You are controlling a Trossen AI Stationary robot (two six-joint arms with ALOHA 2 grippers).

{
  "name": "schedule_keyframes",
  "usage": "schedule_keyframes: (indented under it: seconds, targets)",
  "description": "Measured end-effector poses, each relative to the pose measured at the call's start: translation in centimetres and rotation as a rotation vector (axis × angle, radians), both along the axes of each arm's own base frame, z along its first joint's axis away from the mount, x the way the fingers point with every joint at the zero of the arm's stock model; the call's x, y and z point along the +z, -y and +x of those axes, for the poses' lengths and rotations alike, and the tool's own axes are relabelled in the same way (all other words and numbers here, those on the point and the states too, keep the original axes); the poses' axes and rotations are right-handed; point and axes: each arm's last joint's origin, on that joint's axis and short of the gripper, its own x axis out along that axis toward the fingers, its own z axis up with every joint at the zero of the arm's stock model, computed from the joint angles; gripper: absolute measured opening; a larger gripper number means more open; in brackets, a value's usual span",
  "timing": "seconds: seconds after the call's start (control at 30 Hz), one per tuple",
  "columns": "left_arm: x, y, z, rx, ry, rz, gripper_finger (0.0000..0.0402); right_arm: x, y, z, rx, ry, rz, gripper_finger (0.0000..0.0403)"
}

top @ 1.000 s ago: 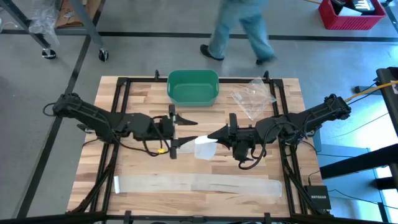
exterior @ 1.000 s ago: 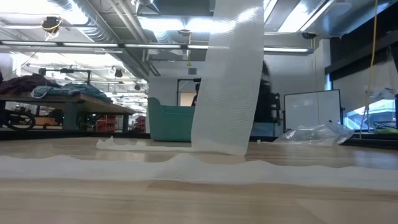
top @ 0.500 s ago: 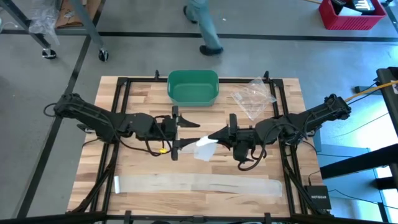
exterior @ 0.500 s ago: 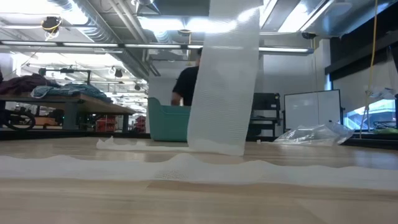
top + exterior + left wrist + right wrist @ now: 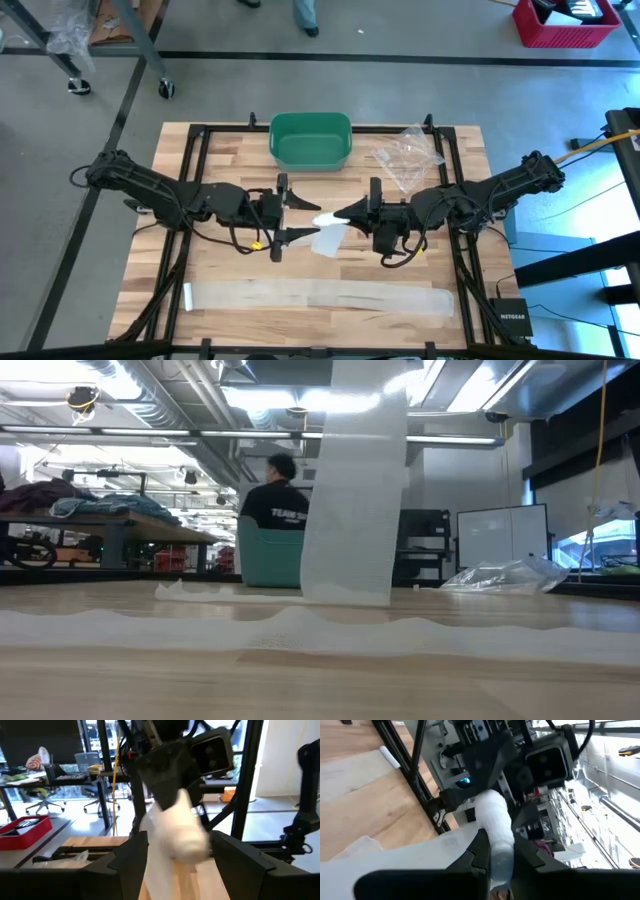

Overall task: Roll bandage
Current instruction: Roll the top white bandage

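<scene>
A green bin (image 5: 310, 139) stands at the far middle of the bench (image 5: 230, 270), and a crumpled clear plastic bag (image 5: 405, 155) lies to its right, near the far right corner. Neither touches the arms. A dark frame runs around the bench edges. Beyond the far edge, a person's legs (image 5: 305, 14) show on the floor, and a red crate (image 5: 565, 20) sits far right.

The bandage (image 5: 318, 296) lies mostly flat as a long strip along the near side of the bench, and a separate piece hangs at mid-bench between the two arms. The right hand (image 5: 347, 214) is clamped on that piece's raised end, its fingers (image 5: 482, 851) pinched close about the gathered cloth. The left hand (image 5: 300, 216) faces it with fingers spread wide on either side of the cloth, not closing on it. In the low view the hanging strip (image 5: 352, 490) blocks the middle of the room behind.

Compared with a second ago, the person has walked left and farther off, the left hand has crept nearer the bandage end, and the hanging strip has shifted slightly left.
</scene>
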Motion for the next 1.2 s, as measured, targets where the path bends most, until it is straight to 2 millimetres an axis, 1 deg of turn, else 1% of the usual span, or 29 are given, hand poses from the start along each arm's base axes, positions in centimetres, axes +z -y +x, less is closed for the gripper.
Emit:
schedule_keyframes:
  seconds: [0.3, 0.57, 0.73, 0.83, 1.0, 1.2]
  targets:
    - [-0.05, -0.06, 0.07, 0.01, -0.002, 0.02, 0.0212, 0.0, -0.04, 0.13, -0.005, 0.008, 0.006, 0.0042]
    - [-0.2, 0.15, 0.74, 0.011, 0.031, 0.046, 0.0211, -0.01, -0.02, 0.14, -0.013, 0.008, 0.006, 0.0042]
    - [-0.17, 0.11, 0.81, 0.013, 0.038, 0.043, 0.0209, -0.02, -0.02, 0.14, -0.014, 0.007, 0.006, 0.0042]
    - [-0.15, 0.2, 0.78, 0.01, 0.04, 0.043, 0.019, -0.01, -0.02, 0.14, -0.015, 0.008, 0.008, 0.0042]
    - [-0.17, 0.18, 0.79, 0.011, 0.038, 0.051, 0.0138, -0.02, -0.02, 0.15, -0.024, 0.008, 0.06, 0.0045]
    - [-0.17, 0.18, 0.79, 0.013, 0.036, 0.139, 0.0074, 0.0, -0.02, 0.16, -0.032, 0.011, 0.133, 0.0079]
